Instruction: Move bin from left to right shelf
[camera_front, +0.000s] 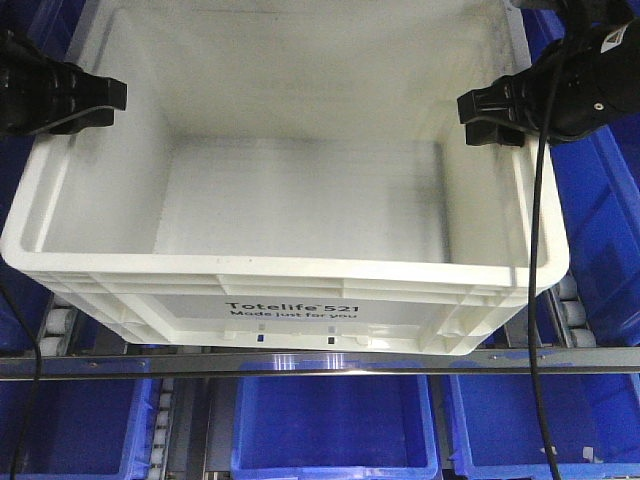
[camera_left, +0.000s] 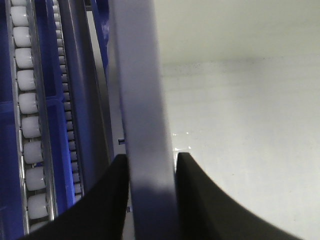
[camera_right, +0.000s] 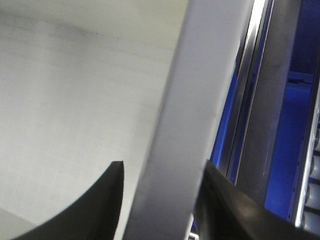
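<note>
front view: the bin (camera_front: 300, 310) is sitting over the shelf rollers (camera_front: 60, 322) with its long axis running side to side, left arm (camera_front: 50, 95) at one short end and right arm (camera_front: 580, 90) at the other, neither nearer; left wrist view: the rim (camera_left: 150, 100) is filling the whole gap, so the left jaws are looking clamped on it; right wrist view: right jaws are straddling the rim too, but a sliver is showing on the inner side, so can't tell if they're gripping
</note>
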